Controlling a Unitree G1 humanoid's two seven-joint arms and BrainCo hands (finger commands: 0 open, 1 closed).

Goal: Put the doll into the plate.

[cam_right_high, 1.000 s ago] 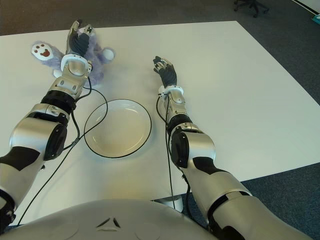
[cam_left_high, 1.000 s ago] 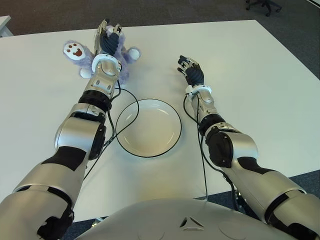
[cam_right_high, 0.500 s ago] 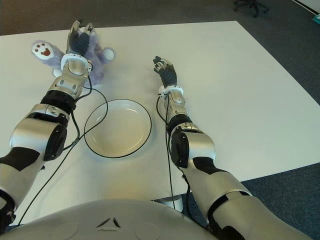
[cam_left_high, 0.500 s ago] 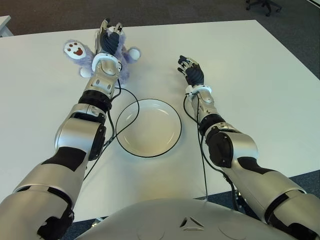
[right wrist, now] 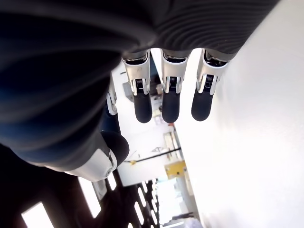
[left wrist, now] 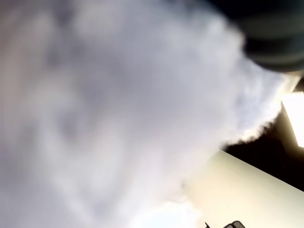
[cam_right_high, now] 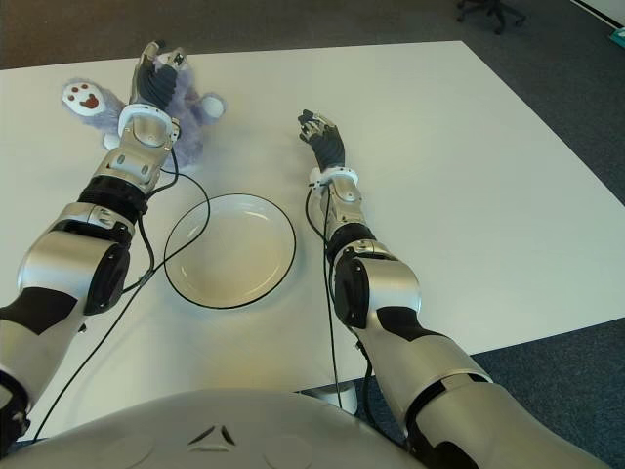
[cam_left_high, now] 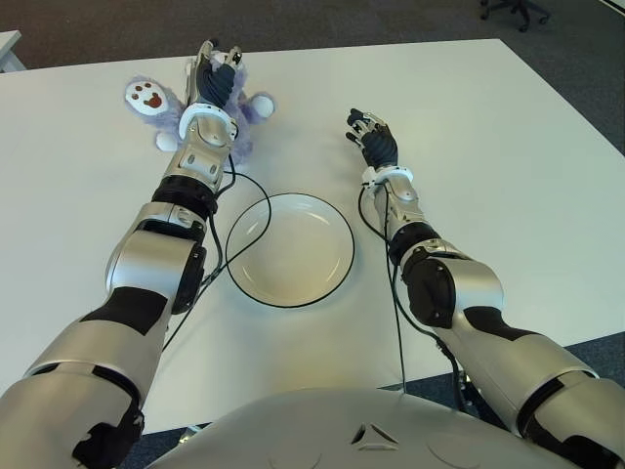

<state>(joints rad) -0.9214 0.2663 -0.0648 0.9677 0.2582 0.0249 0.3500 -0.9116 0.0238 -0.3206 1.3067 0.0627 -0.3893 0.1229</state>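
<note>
Evidently soft and light, the purple plush doll [cam_left_high: 242, 109] lay on the worktop [cam_left_high: 508, 156] beyond the plate [cam_left_high: 337, 234], the left robot hand [cam_left_high: 213, 76] pressed over its squashy body, grip unclear, while the right robot hand [cam_left_high: 371, 137] hovered unclenched nearby.

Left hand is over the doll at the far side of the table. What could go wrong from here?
The left hand lies on the fluffy doll, but no closed grasp shows, so it might slip out when lifted. A black cable trails from that arm across the plate rim and could snag or nudge it. The right hand is open, idle right of the plate.
</note>
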